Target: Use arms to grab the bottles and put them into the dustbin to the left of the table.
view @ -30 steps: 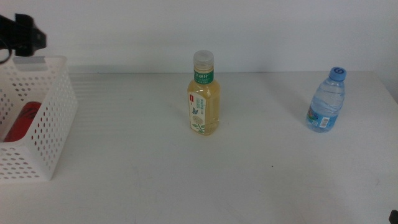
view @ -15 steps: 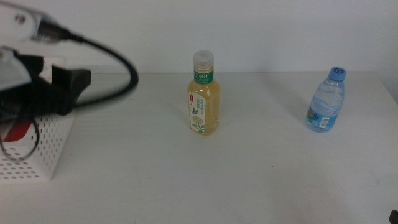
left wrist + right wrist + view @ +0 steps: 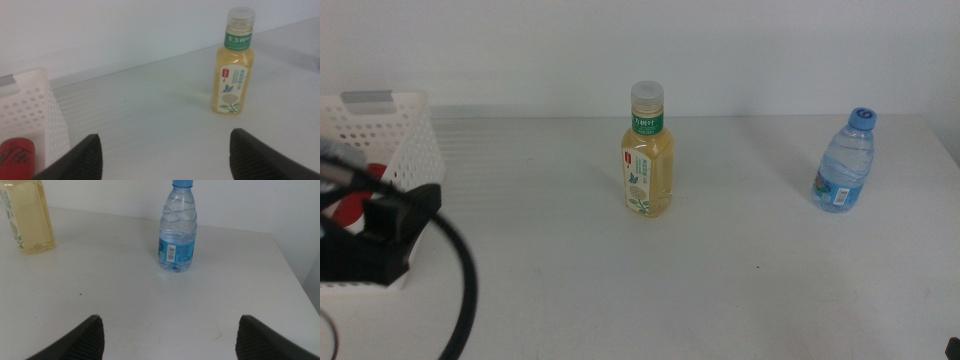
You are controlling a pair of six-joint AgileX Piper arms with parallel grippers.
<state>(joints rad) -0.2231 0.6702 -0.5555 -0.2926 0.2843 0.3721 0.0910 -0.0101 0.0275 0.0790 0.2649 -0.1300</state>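
**Desk:** Where do your fingers stand?

**Floor:** Your left gripper (image 3: 162, 150) has its jaws spread wide, nothing between them, high over the table's (image 3: 620, 290) left side just in front of the dustbin (image 3: 390, 130); its black cable (image 3: 460, 280) loops toward the near edge. Your right gripper (image 3: 167, 335) is also parted and empty, waiting at the near right, facing the water bottle (image 3: 178, 227).

**Desk:** And the bottles?

**Floor:** The tea bottle (image 3: 648, 152) stands upright mid-table, well apart from your left gripper. The water bottle stands upright near the right edge, far from the tea bottle. The red soda can (image 3: 15, 156) lies inside the dustbin, partly hidden by its perforated wall.
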